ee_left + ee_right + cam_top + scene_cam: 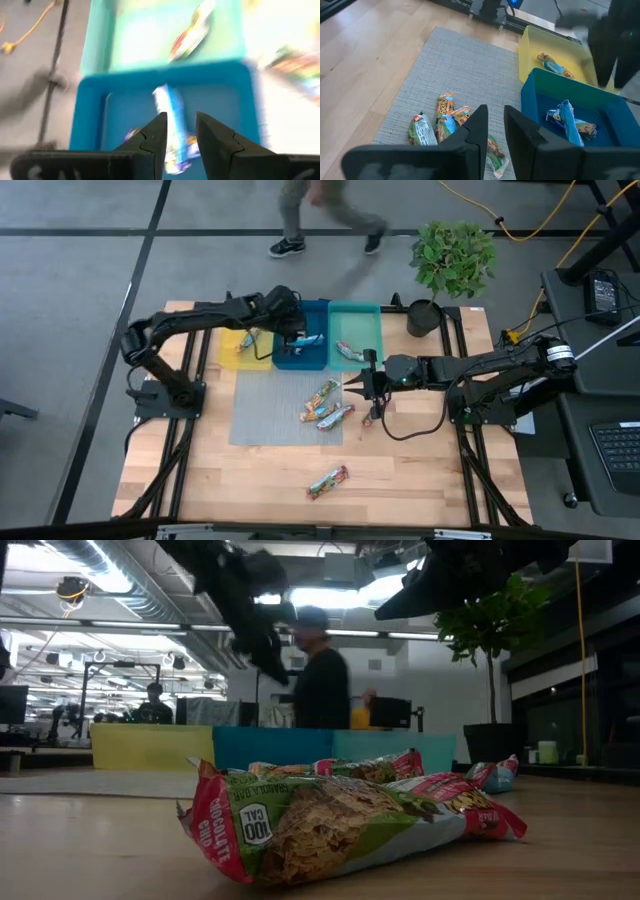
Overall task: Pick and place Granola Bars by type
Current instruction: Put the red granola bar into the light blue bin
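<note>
Three trays stand side by side at the table's far edge: yellow (243, 350), blue (303, 352) and teal (355, 330). A blue-wrapped bar (171, 112) lies in the blue tray, one bar (555, 66) in the yellow tray and one (346, 351) in the teal tray. Several green and red-orange bars (325, 405) lie on the grey mat (265, 405). One more bar (328, 480) lies on the wood near the front. My left gripper (180, 125) hangs open and empty over the blue tray. My right gripper (495, 117) hovers open and empty above the mat's right part, near the bars.
A potted plant (452, 265) stands at the table's far right corner. A person (320, 215) walks on the floor beyond the far edge. Bare wood lies at the table's near left (210, 480).
</note>
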